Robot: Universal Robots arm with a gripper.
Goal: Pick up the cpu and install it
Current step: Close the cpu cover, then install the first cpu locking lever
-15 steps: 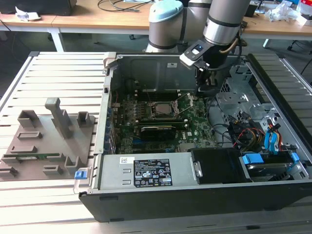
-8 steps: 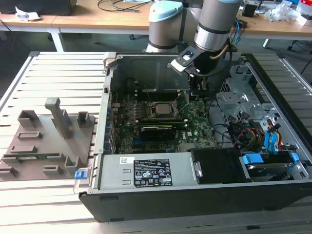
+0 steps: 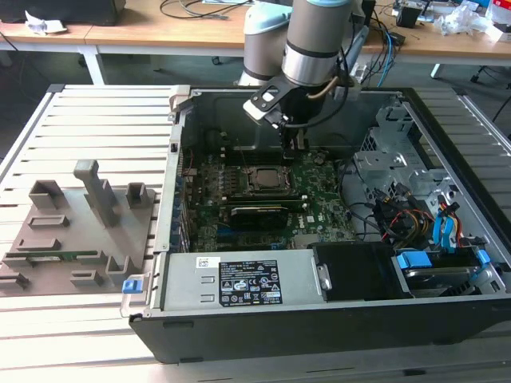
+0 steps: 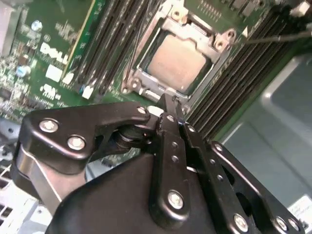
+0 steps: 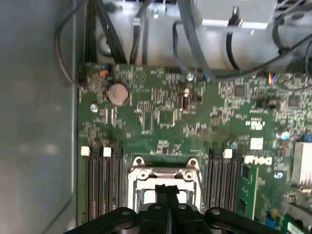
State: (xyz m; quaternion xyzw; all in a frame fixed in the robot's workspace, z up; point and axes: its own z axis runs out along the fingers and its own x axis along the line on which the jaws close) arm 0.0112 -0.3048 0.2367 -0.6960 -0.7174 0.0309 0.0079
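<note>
The cpu (image 4: 178, 61), a flat silver-grey square, lies inside the metal frame of the motherboard socket (image 4: 217, 45). In the exterior view the cpu (image 3: 261, 179) sits mid-board inside the open computer case. My gripper (image 3: 294, 144) hangs just above the board, a little behind the socket and toward the exterior view's right. Its black fingers are pressed together, and nothing shows between them in both wrist views. The gripper tip (image 4: 168, 105) stands beside the socket's edge, clear of the chip. In the first wrist view the gripper (image 5: 167, 187) covers part of the socket (image 5: 163, 175).
Memory slots (image 5: 100, 185) flank the socket on both sides. A grey plastic tray (image 3: 72, 231) with slots rests on the slatted table at the exterior view's left. The case holds a power supply (image 3: 239, 279), a drive cage with blue latches (image 3: 415, 259) and loose cables (image 3: 383, 211).
</note>
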